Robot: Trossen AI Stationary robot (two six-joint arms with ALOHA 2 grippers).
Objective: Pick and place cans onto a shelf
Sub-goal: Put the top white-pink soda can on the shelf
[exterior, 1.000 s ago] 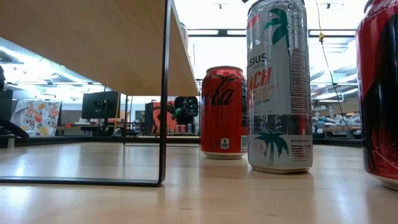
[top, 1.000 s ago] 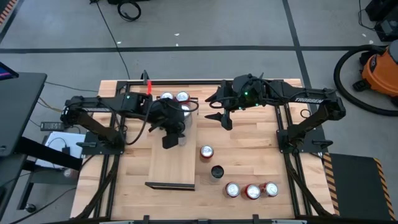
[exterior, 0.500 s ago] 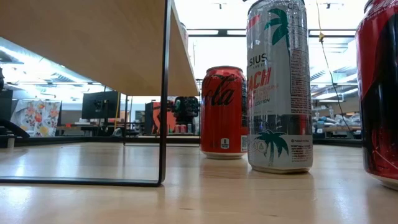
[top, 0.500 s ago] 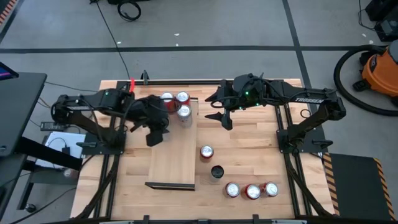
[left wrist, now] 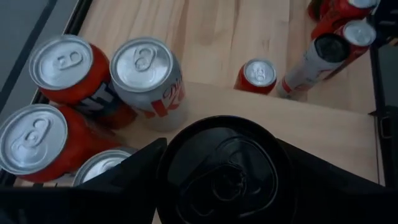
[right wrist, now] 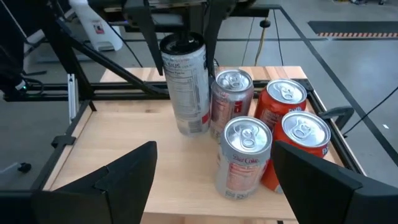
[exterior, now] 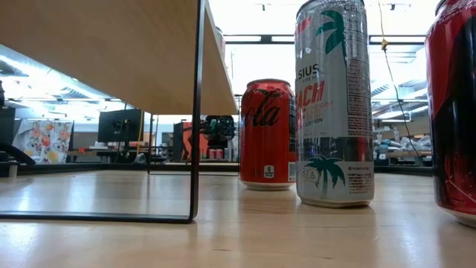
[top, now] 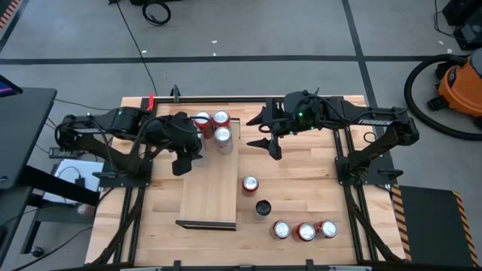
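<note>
My left gripper (top: pixel 183 153) is over the far left part of the light wooden shelf (top: pixel 212 192). It is shut on a tall pale can with a black top (right wrist: pixel 185 87), which also shows in the left wrist view (left wrist: pixel 224 171). Several red and silver cans (top: pixel 221 119) stand on their bases in a cluster on the shelf's far end, beside the held can. My right gripper (top: pixel 269 135) is open and empty above the table, to the right of the shelf's far end. More cans stand on the tabletop: a red one (top: pixel 250 184), a pale one with a black top (top: pixel 263 207) and three in a row (top: pixel 305 231). My left gripper pinches the tall can at its upper end, just below the black top (right wrist: pixel 185 48), between its two fingers (right wrist: pixel 149 34). The fingers come from above and point down. The can is upright, its base (right wrist: pixel 194 129) at the shelf board; whether it rests there I cannot tell.
Dark metal rails close the shelf's short ends (top: pixel 205 224). In the low view the shelf board (exterior: pixel 111 52) and its rail (exterior: pixel 197 112) stand at the left, with cans (exterior: pixel 332 104) close by. An orange vacuum (top: pixel 459 83) stands on the floor at the right.
My left gripper has moved toward the table's left edge and slightly toward its far edge, from over the middle of the shelf to its left side, staying shut on the tall can, which has stayed upright.
</note>
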